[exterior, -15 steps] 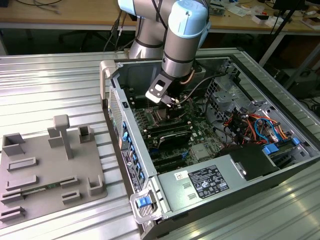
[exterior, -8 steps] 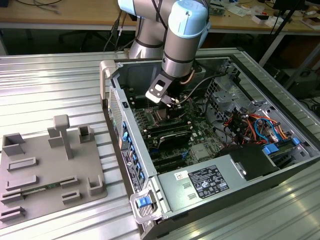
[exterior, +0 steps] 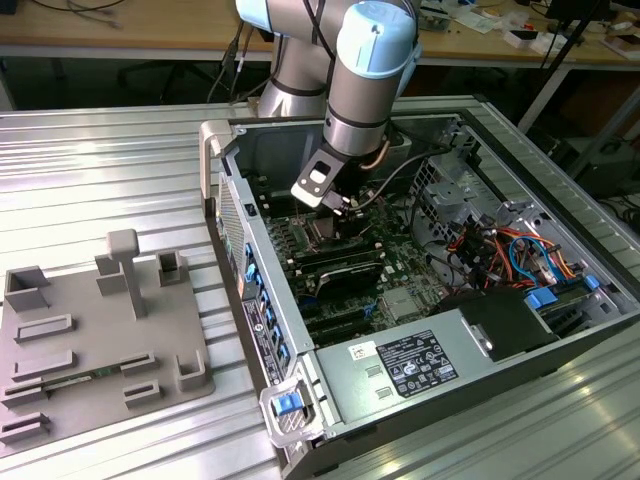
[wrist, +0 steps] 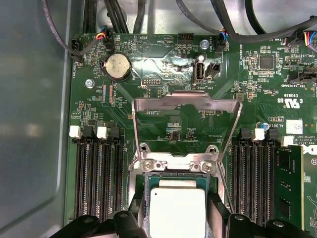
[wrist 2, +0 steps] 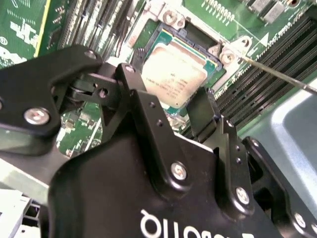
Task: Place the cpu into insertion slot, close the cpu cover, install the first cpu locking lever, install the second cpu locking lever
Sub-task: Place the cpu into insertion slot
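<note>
Open around the cpu [wrist: 177, 203], the pincer [wrist: 176, 212] sits at the insertion slot [wrist 2: 190, 42], pickup apparently underway; gripping likely needs square alignment.

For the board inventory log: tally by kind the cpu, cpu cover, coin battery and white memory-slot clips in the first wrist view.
cpu: 1
cpu cover: 1
coin battery: 1
white memory-slot clips: 4
Total: 7
</note>
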Available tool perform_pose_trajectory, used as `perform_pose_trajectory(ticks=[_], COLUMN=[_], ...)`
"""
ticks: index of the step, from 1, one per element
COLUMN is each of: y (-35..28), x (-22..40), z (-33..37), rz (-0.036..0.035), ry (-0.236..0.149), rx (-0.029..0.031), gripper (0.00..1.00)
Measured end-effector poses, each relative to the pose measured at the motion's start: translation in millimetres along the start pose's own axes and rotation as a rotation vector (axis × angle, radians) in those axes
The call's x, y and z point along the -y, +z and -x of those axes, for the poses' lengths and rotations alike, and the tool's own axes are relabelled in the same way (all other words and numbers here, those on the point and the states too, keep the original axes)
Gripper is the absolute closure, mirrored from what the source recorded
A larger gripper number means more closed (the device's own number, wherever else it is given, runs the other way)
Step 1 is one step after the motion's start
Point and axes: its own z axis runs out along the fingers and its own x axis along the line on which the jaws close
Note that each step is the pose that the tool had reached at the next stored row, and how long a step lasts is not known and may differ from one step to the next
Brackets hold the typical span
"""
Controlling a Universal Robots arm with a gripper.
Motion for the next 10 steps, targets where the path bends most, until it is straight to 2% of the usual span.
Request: perform_pose_trajectory(ticks=[10], y=[-3.2], x=[-0.3], z=[0.0], rz=[0.0001], ry=[0.001], rx=[-0.0001], gripper=[0.39])
